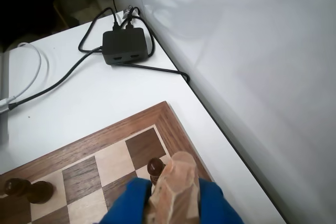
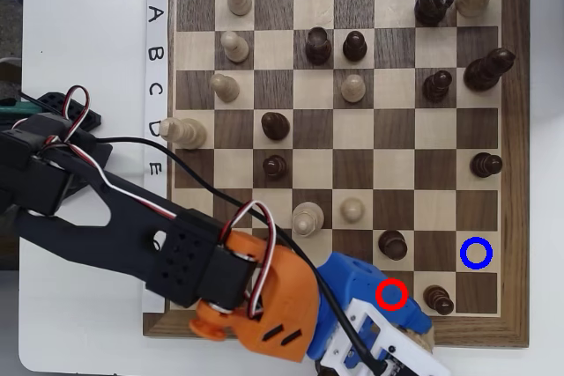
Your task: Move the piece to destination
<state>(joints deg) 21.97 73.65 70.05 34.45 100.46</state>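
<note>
while clamped between the blue-and-white gripper's [image 1: 173, 203] fingers, cream pale-wood chess piece [image 1: 176, 190] cut off at wrist view's bottom edge, base unseen. overhead, buried under blue gripper body beside red ring [image 2: 392, 293]. blue-ringed light-wood square [image 2: 476, 253] well apart, bare. dark brown pawn [image 1: 155, 168] half hidden behind.

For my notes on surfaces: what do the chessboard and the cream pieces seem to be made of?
The chessboard looks like varnished wood: grain shows in its brown border and squares. The cream pieces, such as one, seem pale turned wood with a smooth, slightly glossy finish, though painted plastic cannot be excluded.
</note>
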